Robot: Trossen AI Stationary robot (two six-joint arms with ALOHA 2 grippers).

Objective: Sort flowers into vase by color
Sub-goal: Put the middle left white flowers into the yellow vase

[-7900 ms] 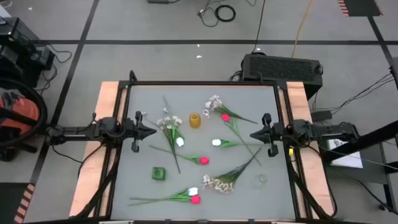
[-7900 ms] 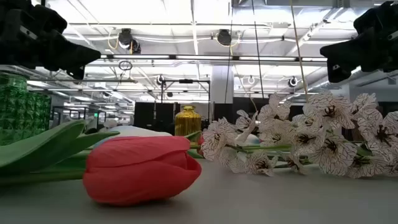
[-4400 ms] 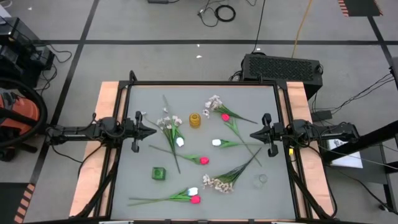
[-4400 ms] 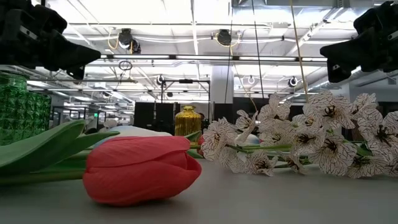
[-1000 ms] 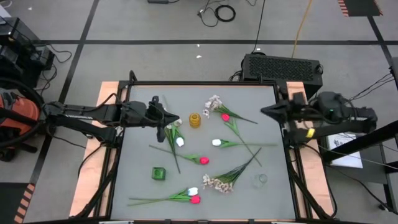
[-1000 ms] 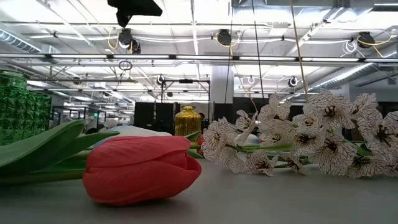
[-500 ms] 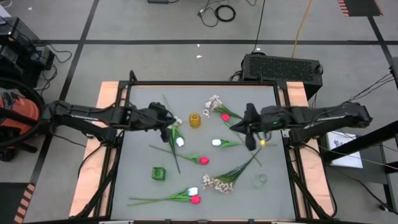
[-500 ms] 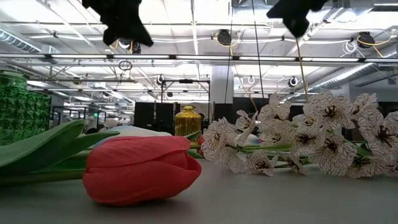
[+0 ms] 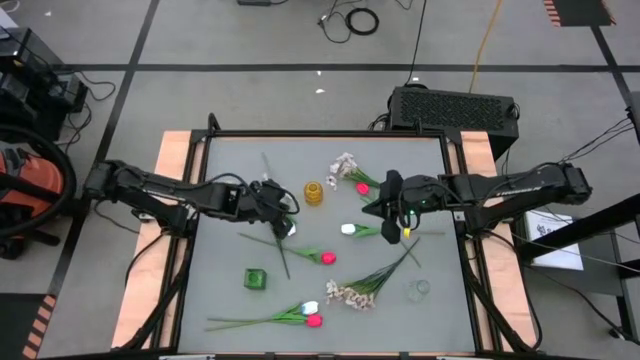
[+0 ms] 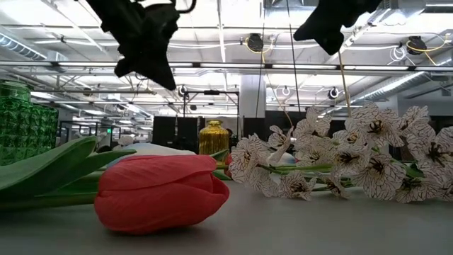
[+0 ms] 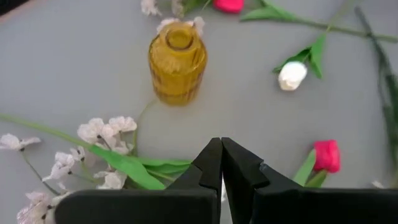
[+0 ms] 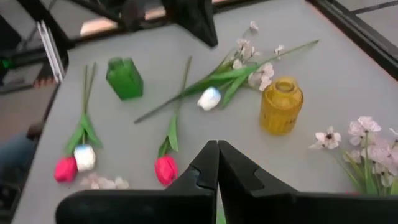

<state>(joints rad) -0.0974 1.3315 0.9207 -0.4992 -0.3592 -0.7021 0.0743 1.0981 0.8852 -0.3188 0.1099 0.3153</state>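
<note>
The grey table [image 9: 225,295] carries scattered flowers [image 9: 355,285]: pink-red tulips, white tulips and pale blossom sprays, all lying flat, none in a vase. The left gripper [image 9: 283,212] and right gripper [image 9: 384,207] hang over the middle, both clenched on nothing. The amber vase [image 9: 314,192], green vase [image 9: 255,278] and clear glass vase [image 9: 418,290] stand empty. No readable writing.

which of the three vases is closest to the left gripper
The amber yellow vase. It stands just beside the shut left gripper, near the table's middle. The green vase and the clear glass vase stand farther off, toward the near edge.
</note>
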